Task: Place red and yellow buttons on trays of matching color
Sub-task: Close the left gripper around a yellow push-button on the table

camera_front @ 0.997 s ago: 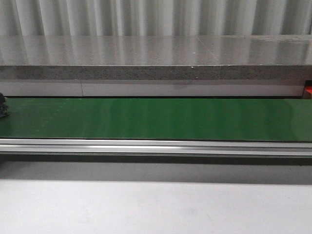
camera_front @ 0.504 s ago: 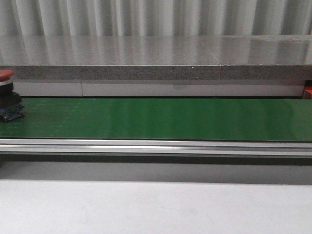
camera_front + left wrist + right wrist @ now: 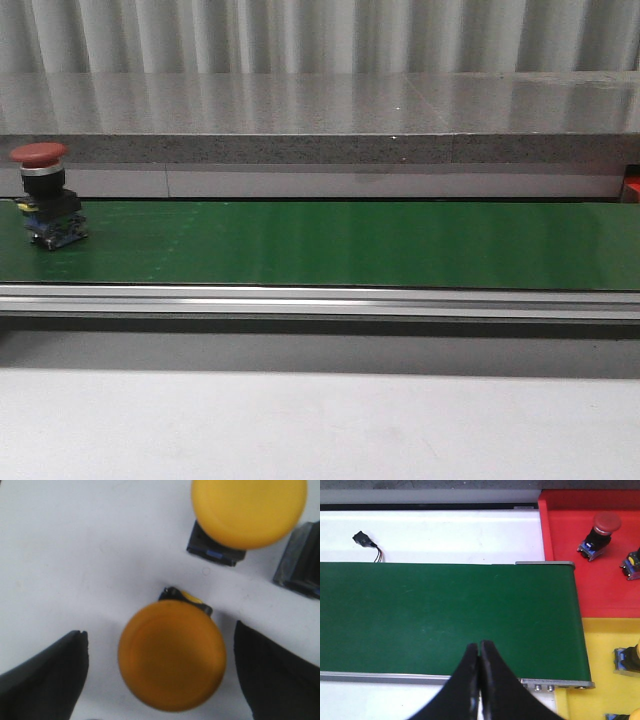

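Note:
A red button [image 3: 42, 195] with a black and blue base stands upright at the far left of the green belt [image 3: 330, 245]. My left gripper [image 3: 159, 632] is open over a white surface, and a yellow button [image 3: 171, 655] sits between its fingers [image 3: 47, 677] with a gap on each side. A second yellow button [image 3: 249, 510] lies beyond it. My right gripper [image 3: 479, 645] is shut and empty above the belt's [image 3: 445, 615] near edge. Beside the belt's end are a red tray [image 3: 565, 540] holding a red button [image 3: 600, 530] and a yellow tray [image 3: 600, 645] holding a button [image 3: 627, 659].
A dark block [image 3: 300, 565] lies next to the second yellow button. A small black connector with wires [image 3: 366, 542] rests on the white surface beyond the belt. A grey stone ledge [image 3: 320, 125] runs behind the belt, and an aluminium rail [image 3: 320, 300] lines its front.
The red button has come in from the left edge and travelled right along the belt; earlier only a sliver of its base showed.

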`<state>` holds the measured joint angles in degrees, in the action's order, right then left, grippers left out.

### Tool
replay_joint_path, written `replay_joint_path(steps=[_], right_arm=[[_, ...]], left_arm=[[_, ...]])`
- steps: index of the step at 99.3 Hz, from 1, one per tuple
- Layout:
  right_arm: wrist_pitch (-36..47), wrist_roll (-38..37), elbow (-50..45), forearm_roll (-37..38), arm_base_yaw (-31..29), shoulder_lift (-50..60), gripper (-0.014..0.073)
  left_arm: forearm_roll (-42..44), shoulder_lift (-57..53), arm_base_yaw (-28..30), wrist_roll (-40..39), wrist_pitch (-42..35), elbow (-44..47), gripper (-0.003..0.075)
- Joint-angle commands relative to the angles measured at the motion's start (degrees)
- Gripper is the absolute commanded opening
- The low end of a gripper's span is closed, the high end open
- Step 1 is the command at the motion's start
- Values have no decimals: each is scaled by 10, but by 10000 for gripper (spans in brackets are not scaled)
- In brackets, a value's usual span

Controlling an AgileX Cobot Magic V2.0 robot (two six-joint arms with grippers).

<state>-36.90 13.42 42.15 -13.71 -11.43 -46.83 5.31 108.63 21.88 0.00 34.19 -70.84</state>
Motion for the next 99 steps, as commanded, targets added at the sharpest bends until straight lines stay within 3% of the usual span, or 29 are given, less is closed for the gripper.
replay_joint_path(steps=[1,35,46,72,98,99], right_arm=[[31,6,18,-4,1,3,-124],[31,6,18,-4,1,3,-124],[31,6,18,-4,1,3,-124],[31,6,18,-4,1,3,-124],[31,6,18,-4,1,3,-124],[31,6,18,-4,1,3,-124]], left_arm=[[-4,-24,3,-7,-36,-19,566],[-24,-24,3,-7,-60,-19,538],[-28,-24,3,-7,-59,-19,426],[-34,-55,3,-7,-48,-19,-12],[-64,-155,-3,-7,-10,-19,-19],[-85,-184,-189,-5,77,-18,-19]])
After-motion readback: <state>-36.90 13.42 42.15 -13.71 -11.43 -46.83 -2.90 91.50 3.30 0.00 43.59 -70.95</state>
